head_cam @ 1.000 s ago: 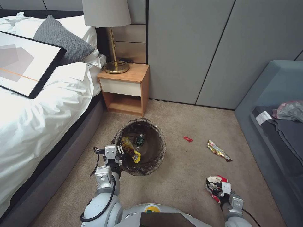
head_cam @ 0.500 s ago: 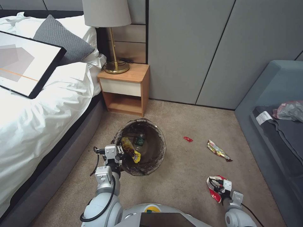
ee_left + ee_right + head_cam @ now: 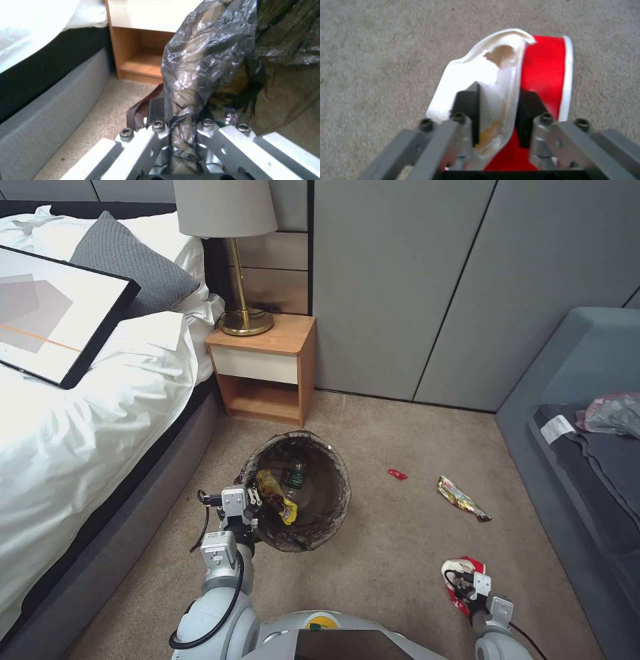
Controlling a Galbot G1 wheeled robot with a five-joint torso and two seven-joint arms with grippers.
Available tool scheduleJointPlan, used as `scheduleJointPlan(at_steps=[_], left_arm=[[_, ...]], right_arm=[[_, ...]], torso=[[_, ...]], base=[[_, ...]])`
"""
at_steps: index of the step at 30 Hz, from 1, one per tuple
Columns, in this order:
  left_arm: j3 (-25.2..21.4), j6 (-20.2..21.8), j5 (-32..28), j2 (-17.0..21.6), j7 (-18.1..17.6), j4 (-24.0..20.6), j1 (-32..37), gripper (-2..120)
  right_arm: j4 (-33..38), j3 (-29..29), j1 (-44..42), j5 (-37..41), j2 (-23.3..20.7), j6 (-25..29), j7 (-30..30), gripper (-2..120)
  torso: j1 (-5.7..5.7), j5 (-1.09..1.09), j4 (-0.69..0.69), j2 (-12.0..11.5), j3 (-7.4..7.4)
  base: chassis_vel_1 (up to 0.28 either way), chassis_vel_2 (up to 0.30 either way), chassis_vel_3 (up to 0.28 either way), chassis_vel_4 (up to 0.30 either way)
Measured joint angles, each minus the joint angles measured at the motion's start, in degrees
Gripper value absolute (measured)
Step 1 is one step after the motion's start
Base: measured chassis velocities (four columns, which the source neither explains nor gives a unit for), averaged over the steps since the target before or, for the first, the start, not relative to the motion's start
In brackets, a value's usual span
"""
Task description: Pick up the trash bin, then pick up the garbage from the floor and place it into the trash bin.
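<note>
The left gripper is clamped on the bag-lined rim of the trash bin, which sits tilted over the carpet between the bed and the open floor, just in front of the wooden nightstand. In the left wrist view the dark liner bag bunches between the closed fingers. Inside the bin lie a yellow wrapper and a small bottle.

The right gripper hangs low over the carpet near the robot's base, its black pads pinched on a red-and-white wrapper; whether the wrapper is clear of the floor is hard to judge. Farther out on the carpet, towards the grey sofa, lie a multicoloured wrapper and a small red scrap, apart from each other.
</note>
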Motion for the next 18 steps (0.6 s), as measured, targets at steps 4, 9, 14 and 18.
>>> scheduleJointPlan(at_steps=[4,9,14,18], left_arm=[[0.00,0.00,0.00,0.00,0.00,0.00,0.00,2],[0.00,0.00,0.00,0.00,0.00,0.00,0.00,2],[0.00,0.00,0.00,0.00,0.00,0.00,0.00,2],[0.00,0.00,0.00,0.00,0.00,0.00,0.00,2]], right_arm=[[-0.01,0.00,0.13,-0.29,0.02,0.31,-0.21,6],[-0.03,0.01,0.38,-0.73,0.03,0.62,-0.25,0],[0.26,0.10,0.33,-1.45,0.07,1.44,-0.21,0],[3.53,0.31,-0.63,-2.91,0.40,3.65,0.15,0]], torso=[[0.00,0.00,0.00,0.00,0.00],[0.00,0.00,0.00,0.00,0.00],[0.00,0.01,0.00,0.00,0.00],[0.00,0.01,0.00,0.00,0.00]], base=[[0.000,0.000,0.000,0.000],[0.000,0.000,0.000,0.000],[0.000,0.000,0.000,0.000],[0.000,0.000,0.000,0.000]])
